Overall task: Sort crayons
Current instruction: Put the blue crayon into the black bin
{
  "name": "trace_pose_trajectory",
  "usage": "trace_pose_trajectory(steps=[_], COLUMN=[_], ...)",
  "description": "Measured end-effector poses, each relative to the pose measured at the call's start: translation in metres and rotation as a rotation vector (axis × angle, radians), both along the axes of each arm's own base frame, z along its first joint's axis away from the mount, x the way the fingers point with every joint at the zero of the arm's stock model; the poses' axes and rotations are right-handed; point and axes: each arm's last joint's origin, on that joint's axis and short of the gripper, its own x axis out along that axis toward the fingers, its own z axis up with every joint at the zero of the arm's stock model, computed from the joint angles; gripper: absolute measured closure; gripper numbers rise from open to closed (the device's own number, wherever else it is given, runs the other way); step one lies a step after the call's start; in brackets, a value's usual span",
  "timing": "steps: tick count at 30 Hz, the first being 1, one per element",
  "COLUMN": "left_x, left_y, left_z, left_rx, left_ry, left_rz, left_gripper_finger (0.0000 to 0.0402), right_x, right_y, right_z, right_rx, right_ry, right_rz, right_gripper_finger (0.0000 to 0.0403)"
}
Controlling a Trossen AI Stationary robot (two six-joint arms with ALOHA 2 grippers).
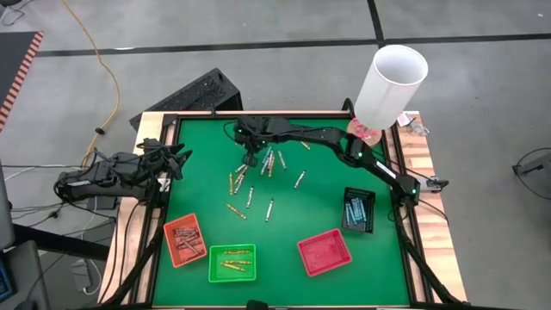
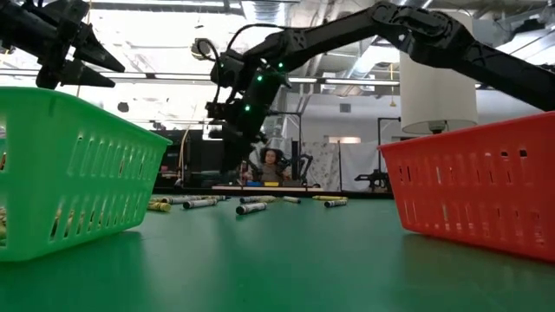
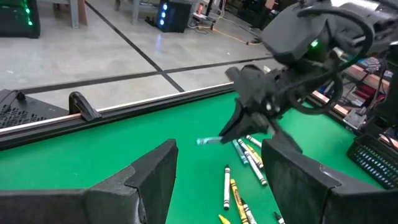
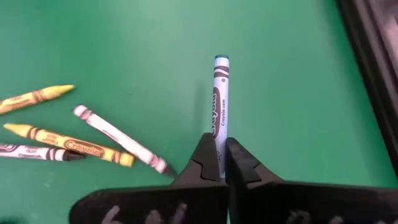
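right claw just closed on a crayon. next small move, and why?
Probably carry it toward the black tray. The right claw is shut on a light blue crayon, apparently lifted off the green mat, and the black tray seems to hold other blue ones.

- You can read "Crayola" printed lengthwise on the light blue crayon (image 4: 219, 112)'s wrapper.
- The yellow crayon (image 4: 71, 145) beside it bears "Crayola" in print you can read too.

Two dark, jointed arms with black cables, small green lights on the right arm's wrist, and matte black wedge-shaped fingers (image 4: 211, 163).
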Motion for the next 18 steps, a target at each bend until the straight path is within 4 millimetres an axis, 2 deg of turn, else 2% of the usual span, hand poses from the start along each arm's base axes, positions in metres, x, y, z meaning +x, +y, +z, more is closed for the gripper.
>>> trace_pose_trajectory(steps=[3, 9, 13, 18], left_x=[0.0, 0.0, 0.0, 0.0], left_y=[0.0, 0.0, 0.0, 0.0], left_z=[0.0, 0.0, 0.0, 0.0], left_rx=[0.0, 0.0, 0.0, 0.0], left_ry=[0.0, 0.0, 0.0, 0.0], left_rz=[0.0, 0.0, 0.0, 0.0], left_gripper_finger=[0.0178, 0.0178, 0.0178, 0.0178], right_x=[-0.012, -0.038, -0.051, -0.062], right_y=[-0.001, 0.001, 0.019, 0.05], right_z=[0.015, 0.04, 0.052, 0.053], right_rx=[0.058, 0.126, 0.154, 0.065], right_ry=[0.004, 0.091, 0.171, 0.338], right_rz=[-0.14, -0.274, -0.33, -0.361], right_gripper_finger=[0.0401, 0.0401, 0.0401, 0.0401])
